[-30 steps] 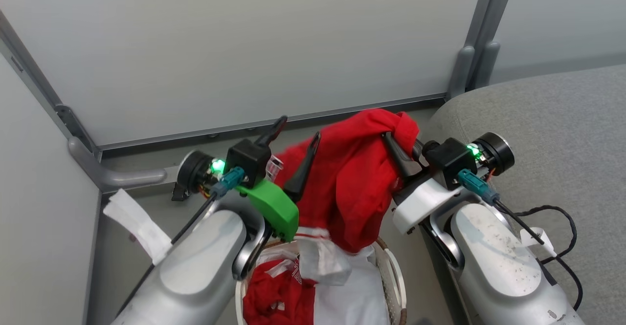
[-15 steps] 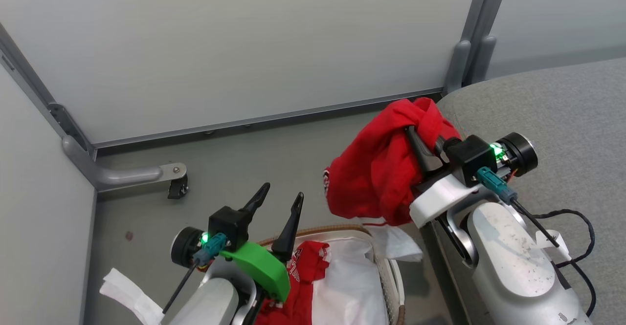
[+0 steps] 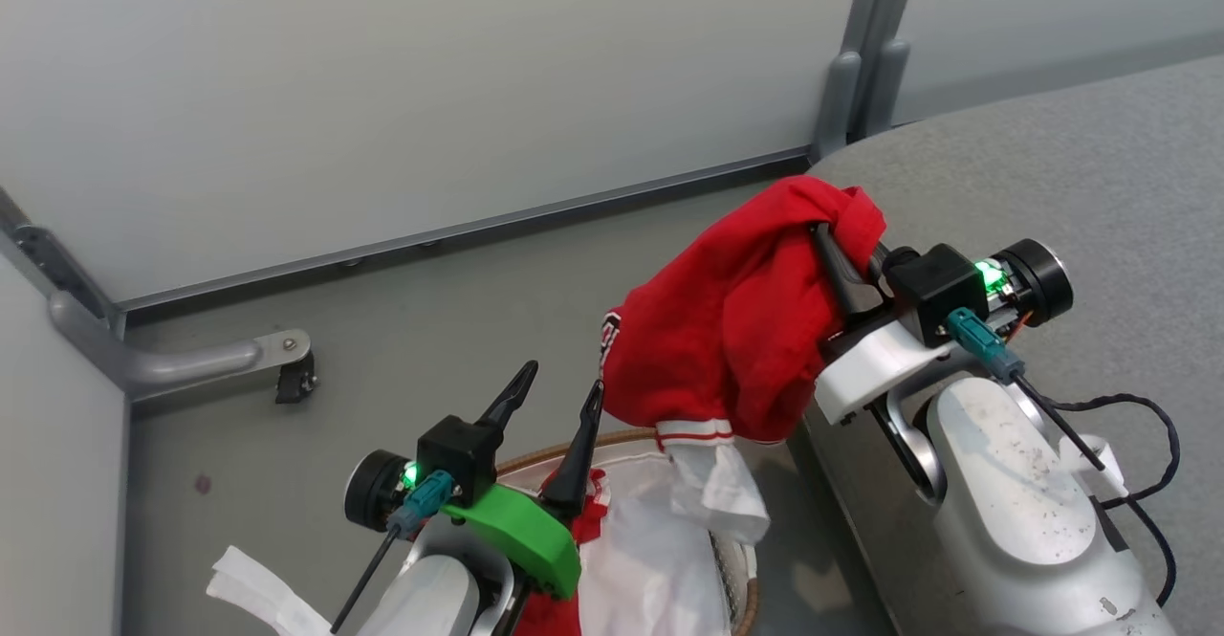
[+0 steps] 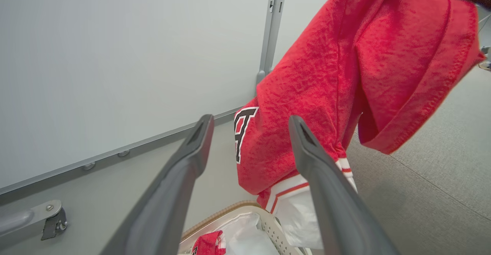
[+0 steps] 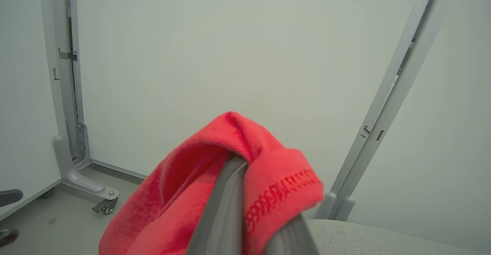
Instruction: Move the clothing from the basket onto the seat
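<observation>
**Red jersey held up beside the sofa**

The right gripper (image 3: 830, 239) is clamped on a bunched red jersey (image 3: 736, 330). The jersey hangs at centre frame above the basket (image 3: 622, 438), just beside the rounded edge of the grey sofa (image 3: 1052, 158) at right. The left gripper (image 3: 564, 376), at lower centre, has its fingers spread with nothing between them. A second jersey (image 4: 207, 244) lies in the basket on the white liner (image 3: 650, 559).
</observation>
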